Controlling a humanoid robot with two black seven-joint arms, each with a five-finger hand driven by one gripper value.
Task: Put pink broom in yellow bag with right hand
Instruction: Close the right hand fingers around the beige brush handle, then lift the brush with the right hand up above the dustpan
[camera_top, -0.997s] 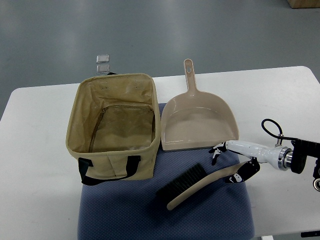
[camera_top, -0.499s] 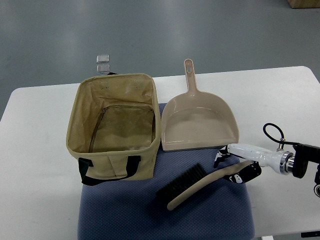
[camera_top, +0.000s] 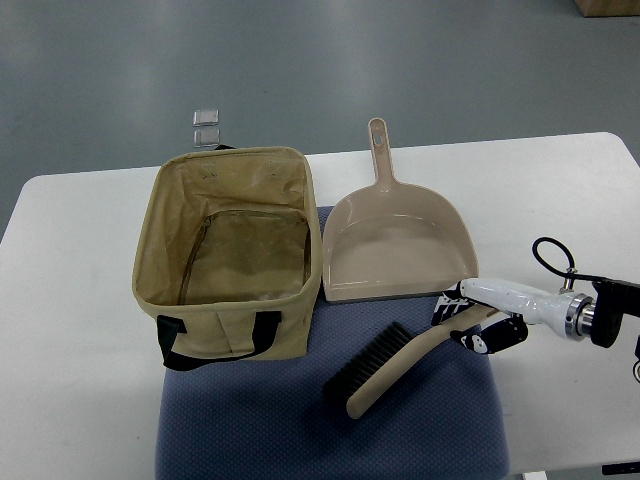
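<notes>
Right robot hand (camera_top: 478, 325) is closed on the handle end of the pink broom (camera_top: 400, 366), which lies on the blue mat (camera_top: 300, 430). Lift and transfer into the yellow bag (camera_top: 228, 260) are not yet done

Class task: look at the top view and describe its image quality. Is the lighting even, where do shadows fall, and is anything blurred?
Top view: lighting is soft and even, no harsh glare on the white table; shadow gathers inside the yellow bag; the right hand at the broom handle looks slightly soft; the dustpan is sharp.
</notes>
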